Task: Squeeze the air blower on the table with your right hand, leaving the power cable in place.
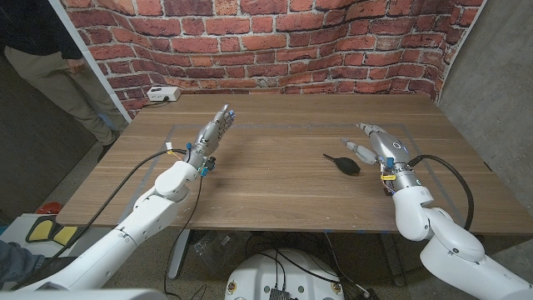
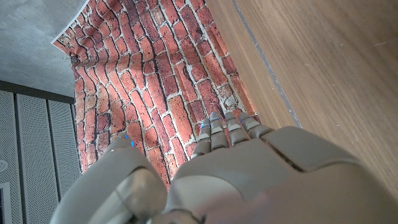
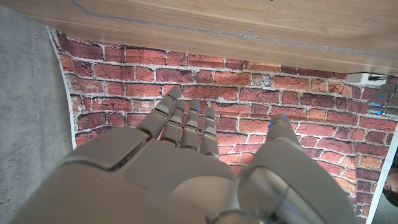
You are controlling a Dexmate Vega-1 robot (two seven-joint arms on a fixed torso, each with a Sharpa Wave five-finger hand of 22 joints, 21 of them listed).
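A small black air blower (image 1: 344,162) lies on the wooden table (image 1: 283,200), its thin nozzle pointing to the robot's left. My right hand (image 1: 381,147) hovers just to the right of it with its fingers spread, holding nothing. The right wrist view looks along that hand's palm (image 3: 186,168) at its straight fingers (image 3: 186,124) against the brick wall. My left hand (image 1: 211,133) stands over the table's left half, fingers stretched toward the wall and nothing in them. Its palm (image 2: 249,180) fills the lower left wrist view.
A white power strip (image 1: 161,95) with a cable sits at the table's far left corner, also seen as a white power strip (image 3: 373,78). A brick-pattern backdrop (image 1: 275,42) stands behind the table. A person (image 1: 58,58) stands at the far left. Taped lines mark the tabletop.
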